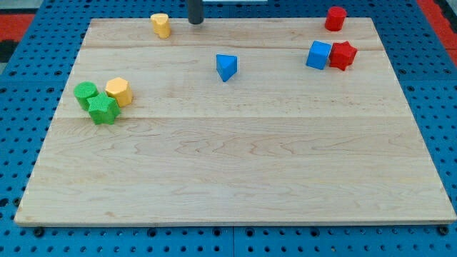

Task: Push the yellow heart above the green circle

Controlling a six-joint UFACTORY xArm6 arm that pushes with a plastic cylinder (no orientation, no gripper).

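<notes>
My tip (pixel 195 21) sits at the far edge of the pale wooden board (pixel 235 178), just right of the yellow heart-shaped block (pixel 161 25), close but with a sliver of board between them, as far as I can make out. There are no fingers on this rig to be apart or together; it's a bare dark rod coming straight down from the top of the view, only its lower stretch showing, the arm itself out of sight. The heart is left of centre at the far edge of the board, and the round green block (pixel 86 92) waits well away at the left edge, touching the green star-shaped block (pixel 104 110) and just beside a yellow hexagonal block (pixel 118 91). My read: the heart needs to travel left and a little nearer, stopping on the far side of the circle. So I want to push from its right and slightly far side, through the middle so it doesn't spin off the rod, and ease up early, since overshooting would knock that tight cluster apart. The blue triangular block (pixel 226 67), blue cube (pixel 318 54) and two red blocks (pixel 342 55) (pixel 335 18) are well clear to the right.
</notes>
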